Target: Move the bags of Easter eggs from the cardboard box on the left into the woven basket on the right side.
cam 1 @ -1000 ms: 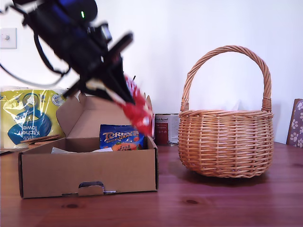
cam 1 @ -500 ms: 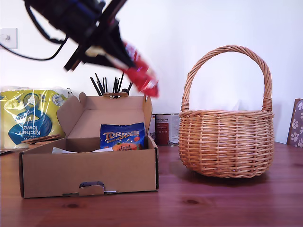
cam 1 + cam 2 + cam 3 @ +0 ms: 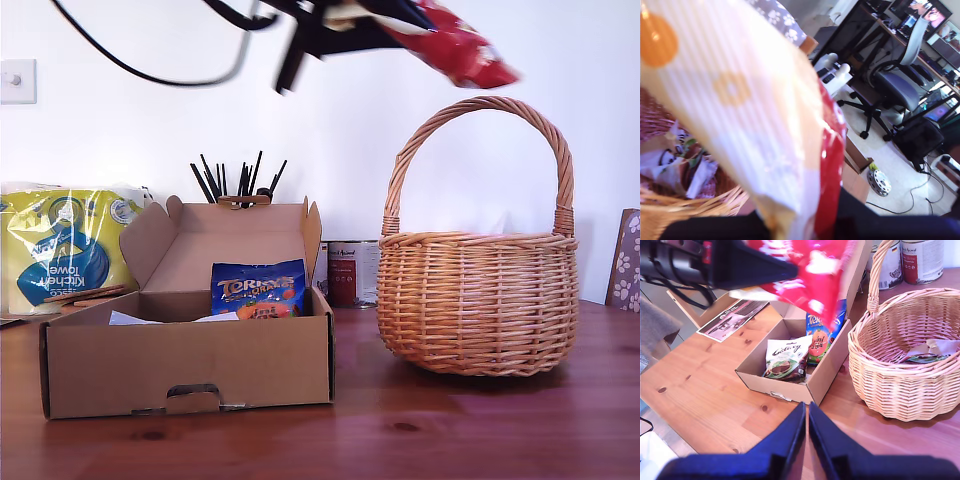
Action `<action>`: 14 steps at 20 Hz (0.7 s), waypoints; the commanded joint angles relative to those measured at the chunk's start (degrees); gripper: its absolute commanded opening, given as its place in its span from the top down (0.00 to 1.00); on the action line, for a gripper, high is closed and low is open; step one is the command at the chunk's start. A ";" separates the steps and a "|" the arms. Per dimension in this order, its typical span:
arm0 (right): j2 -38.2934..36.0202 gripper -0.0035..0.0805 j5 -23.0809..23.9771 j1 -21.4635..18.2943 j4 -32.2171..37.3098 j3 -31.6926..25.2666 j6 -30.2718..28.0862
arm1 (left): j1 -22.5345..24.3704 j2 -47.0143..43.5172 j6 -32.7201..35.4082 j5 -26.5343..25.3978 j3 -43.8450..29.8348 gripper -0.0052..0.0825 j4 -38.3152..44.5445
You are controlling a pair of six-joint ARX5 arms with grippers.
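My first gripper (image 3: 375,25) is shut on a red-and-white bag (image 3: 460,50) high in the exterior view, just above the arched handle of the woven basket (image 3: 480,300). In the first wrist view that bag (image 3: 755,115) fills the picture, with the basket rim (image 3: 685,215) and a bag (image 3: 675,160) inside it below. The cardboard box (image 3: 190,365) stands open at the exterior view's left with a dark blue bag (image 3: 258,290) inside. The second wrist view shows a white-and-green bag (image 3: 785,357) beside the blue one (image 3: 822,335). My second gripper (image 3: 805,440) hovers high, shut and empty.
A yellow-and-blue kitchen towel pack (image 3: 60,245) stands behind the box. Tins (image 3: 350,272) sit between box and basket at the back, and black sticks (image 3: 235,180) rise behind the lid. A printed sheet (image 3: 732,320) lies on the wooden table beyond the box.
My first gripper has carried the red-and-white bag up and toward the exterior view's right, from above the box to above the basket's handle. Box and basket have not moved.
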 commanded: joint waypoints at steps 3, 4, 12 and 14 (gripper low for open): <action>-0.11 0.97 -0.35 0.15 0.57 -0.09 -0.37 | -0.81 7.98 -1.18 -0.83 4.17 0.96 2.34; -0.11 0.97 -0.35 0.15 0.68 -0.09 -0.37 | -1.03 9.97 -1.36 -1.20 5.60 0.96 2.32; -0.11 0.97 -0.37 0.15 1.33 -0.09 -1.46 | -1.05 25.64 -2.60 -5.66 18.25 0.96 1.05; -0.11 0.97 -0.37 0.15 1.33 -0.09 -1.49 | -1.05 27.21 -2.62 -7.91 19.21 0.95 0.50</action>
